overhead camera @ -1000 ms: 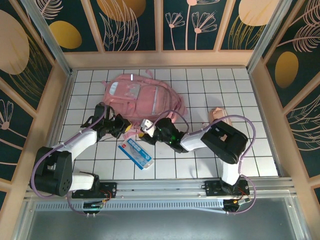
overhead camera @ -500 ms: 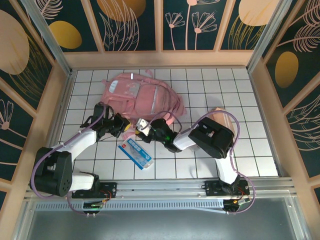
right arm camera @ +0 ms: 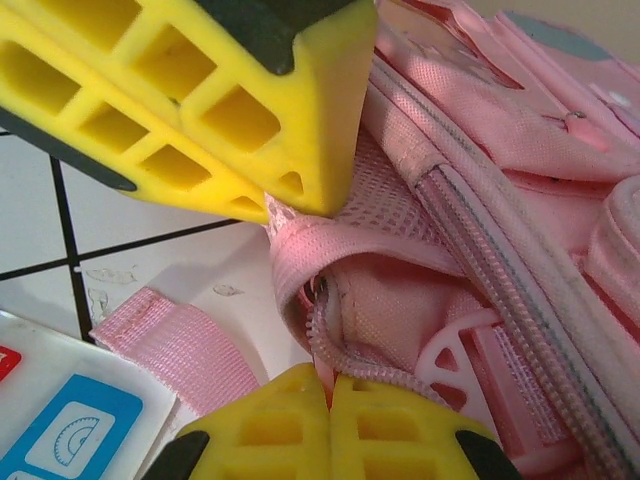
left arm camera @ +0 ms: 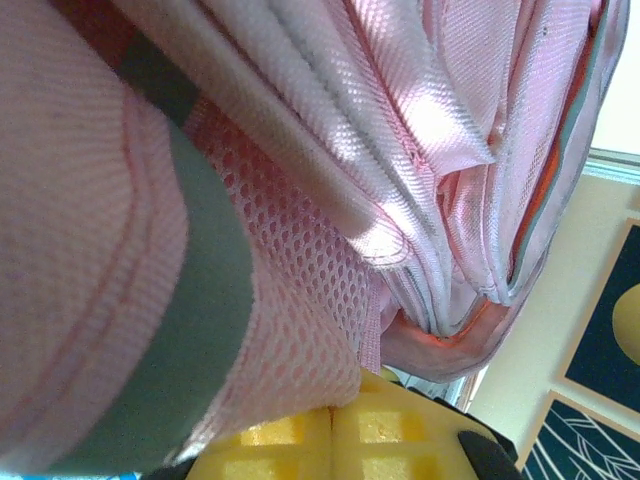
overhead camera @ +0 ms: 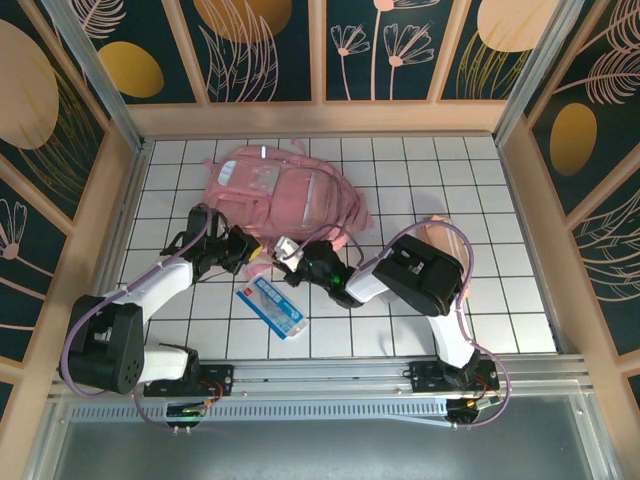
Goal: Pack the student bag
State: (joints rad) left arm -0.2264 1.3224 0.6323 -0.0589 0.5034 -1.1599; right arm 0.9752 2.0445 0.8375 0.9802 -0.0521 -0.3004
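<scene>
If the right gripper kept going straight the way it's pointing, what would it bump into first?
The soft pink fabric backpack. The right gripper is shut with the bag's zipper edge right at its tips, seemingly pinched, so pink fabric comes first.

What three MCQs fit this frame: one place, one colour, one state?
1. Colour of the student bag? A pink, B green, C black.
2. Where is the blue-white packet? A atop the bag, B on the table between bag and arm bases, C off the table.
3. State of the right claw? A wide open, B shut on the bag's zip edge, C holding the packet.
Answers: 1 A, pink fabric throughout. 2 B, it lies flat on the white tiles. 3 B, the fingertips meet on the zip tape.
</scene>
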